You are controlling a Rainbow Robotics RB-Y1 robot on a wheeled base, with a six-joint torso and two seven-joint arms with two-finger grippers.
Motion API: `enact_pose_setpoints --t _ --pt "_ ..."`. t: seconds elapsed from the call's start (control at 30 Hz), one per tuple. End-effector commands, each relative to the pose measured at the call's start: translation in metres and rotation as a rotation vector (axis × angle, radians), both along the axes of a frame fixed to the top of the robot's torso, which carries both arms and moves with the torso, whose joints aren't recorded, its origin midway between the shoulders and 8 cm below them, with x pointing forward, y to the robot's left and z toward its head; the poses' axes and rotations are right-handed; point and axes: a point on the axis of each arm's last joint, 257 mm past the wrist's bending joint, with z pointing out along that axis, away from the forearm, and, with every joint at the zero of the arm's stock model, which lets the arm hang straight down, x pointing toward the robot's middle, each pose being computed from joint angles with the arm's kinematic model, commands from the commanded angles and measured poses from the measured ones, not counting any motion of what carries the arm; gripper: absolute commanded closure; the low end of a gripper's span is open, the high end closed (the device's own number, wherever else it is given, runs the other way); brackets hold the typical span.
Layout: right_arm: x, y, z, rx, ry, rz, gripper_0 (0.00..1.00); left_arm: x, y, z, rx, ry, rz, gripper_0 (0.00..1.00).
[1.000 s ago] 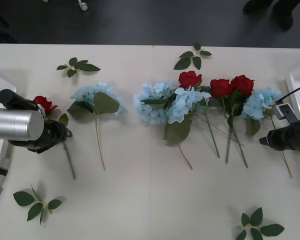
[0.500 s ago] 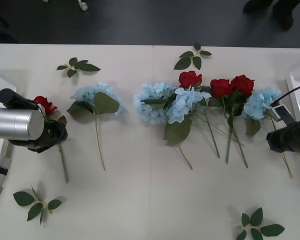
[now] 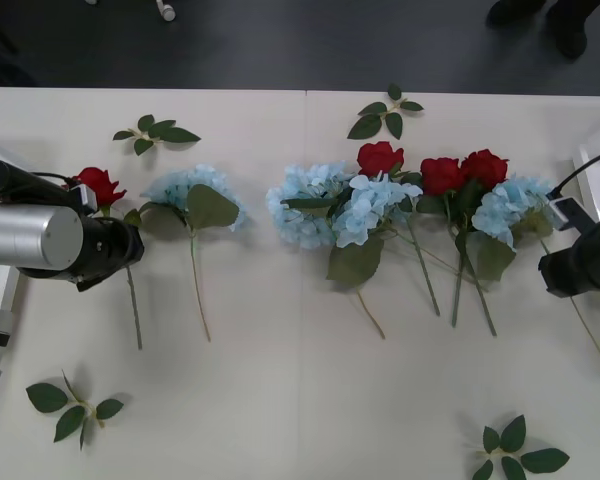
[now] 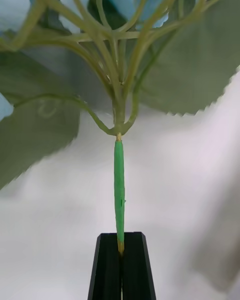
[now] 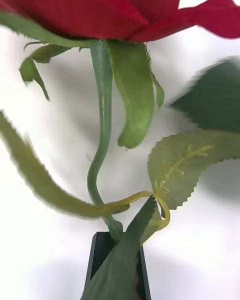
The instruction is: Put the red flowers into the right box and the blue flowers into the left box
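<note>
Left gripper (image 5: 117,260), black fingers: pressed together on the thin green stem of an artificial red rose (image 3: 98,185), just under the head. In the left wrist view the stem (image 5: 102,145) curls down between the fingers and a serrated leaf lies across them. From the front this rose sits at the far left of the white table (image 3: 300,400). Its head is beyond the silver left arm and its stem tail trails toward the robot.

Right gripper (image 4: 120,270), black fingers: pinched shut on the green stem (image 4: 119,190) of a pale sky-blue artificial hydrangea cluster (image 3: 505,207). The grip is below the point where the stem branches into the flower stalks. From the front this hydrangea is at the right end of the flower row. Its head touches the neighbouring roses, and its stem runs under the dark right wrist near the table's right edge.

Other red roses: three (image 3: 380,157), (image 3: 441,175), (image 3: 485,168), lying right of centre, stems toward the robot.

Other blue hydrangeas: one (image 3: 190,195) left of centre with a broad green leaf over it. Two more (image 3: 305,205), (image 3: 375,207) are bunched together at centre.

White plastic tray on the right (image 3: 598,175): only its rim is visible at the table's right edge, just beside the held hydrangea. White plastic tray on the left (image 3: 0,155): a corner shows behind the left arm.

Loose green leaf sprigs (image 3: 158,132) lie scattered near the table's edges.

No legible writing or labels.
</note>
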Motion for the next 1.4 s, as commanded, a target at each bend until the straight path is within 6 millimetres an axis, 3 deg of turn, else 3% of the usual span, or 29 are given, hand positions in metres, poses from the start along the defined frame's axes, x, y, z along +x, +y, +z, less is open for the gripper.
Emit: enact_pose_setpoints --t 0.03,0.3,0.47,0.6,0.8,1.07,1.4 --pt "0.009 0.017 0.067 0.04 -0.048 0.038 1.0 0.003 -0.001 0.056 -0.029 -0.135 -0.066 1.0" --pt "-0.021 0.033 0.143 0.085 -0.024 0.098 1.0 -0.021 -0.03 0.131 -0.101 -0.298 -0.345 1.0" --pt "-0.043 0.039 0.17 0.042 -0.024 0.207 1.0 -0.042 -0.042 0.168 -0.163 -0.403 -0.553 1.0" --pt "-0.053 0.037 0.175 -0.046 -0.04 0.338 1.0 -0.057 -0.056 0.185 -0.179 -0.47 -0.689 1.0" --pt "-0.053 0.023 0.163 -0.253 -0.049 0.617 1.0 -0.082 -0.089 0.214 -0.208 -0.634 -0.917 1.0" --pt "-0.045 0.031 0.163 -0.231 -0.097 0.64 1.0 -0.111 -0.121 0.256 -0.193 -0.892 -1.159 1.0" --pt "-0.045 0.031 0.158 -0.211 -0.093 0.637 1.0 -0.147 -0.154 0.274 -0.078 -1.153 -1.449 1.0"
